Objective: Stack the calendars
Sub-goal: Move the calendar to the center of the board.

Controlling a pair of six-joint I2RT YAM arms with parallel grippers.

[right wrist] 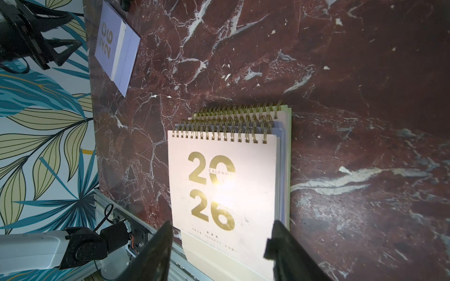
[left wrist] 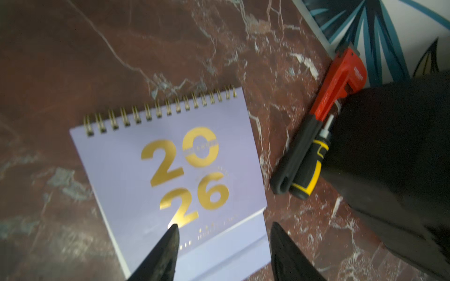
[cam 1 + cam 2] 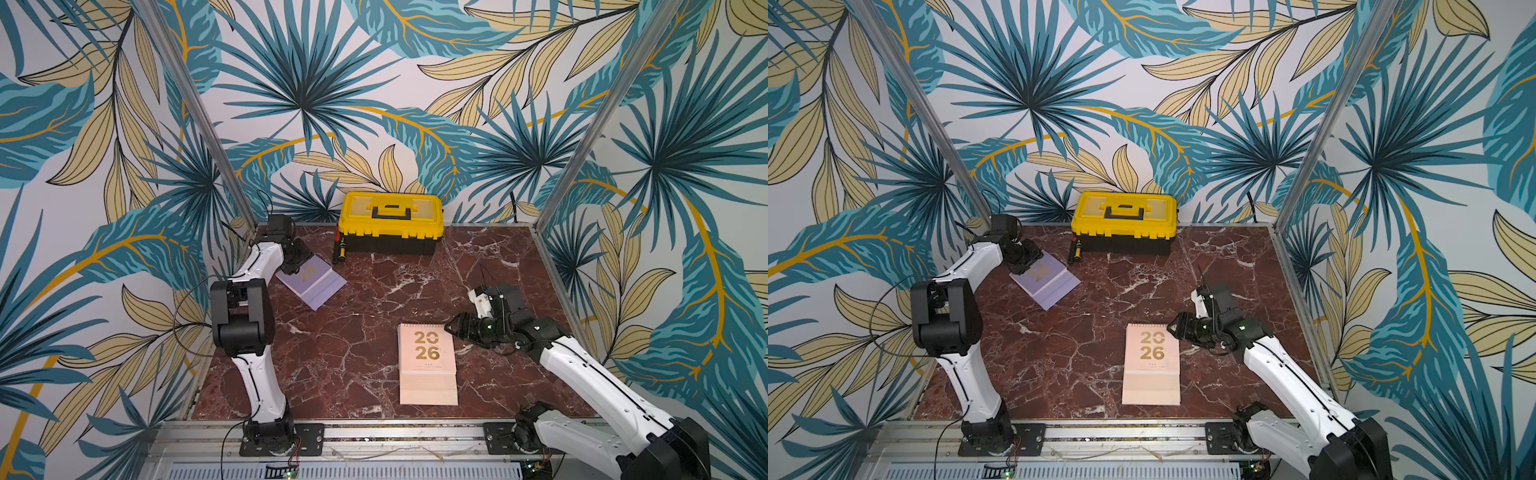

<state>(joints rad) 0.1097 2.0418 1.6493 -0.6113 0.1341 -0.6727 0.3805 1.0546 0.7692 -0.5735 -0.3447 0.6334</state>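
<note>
My left pincer (image 2: 224, 225) gapes wide and empty over the flat lilac spiral-bound calendar (image 2: 168, 175). I should pinch its edge squarely and lift level.

Under the peach-pink calendar (image 1: 224, 185), the lower calendars (image 1: 283, 146) show in the right wrist view only as crowded spiral rows and thin lilac and green edges. They are too tightly packed to count, and in both top views they are hidden altogether. Glare washes out part of the top cover's lettering, and its base runs off the picture's edge.

In a top view the left gripper (image 3: 301, 260) covers the spiral edge of the lilac calendar (image 3: 315, 286), whose numerals are too faint to read there. In the left wrist view its small print is blurred and one corner is cut off. The toolbox (image 2: 394, 170) is a dark smear cut by the edge. It hides the working end of the yellow-and-black handled tool (image 2: 308, 171).
</note>
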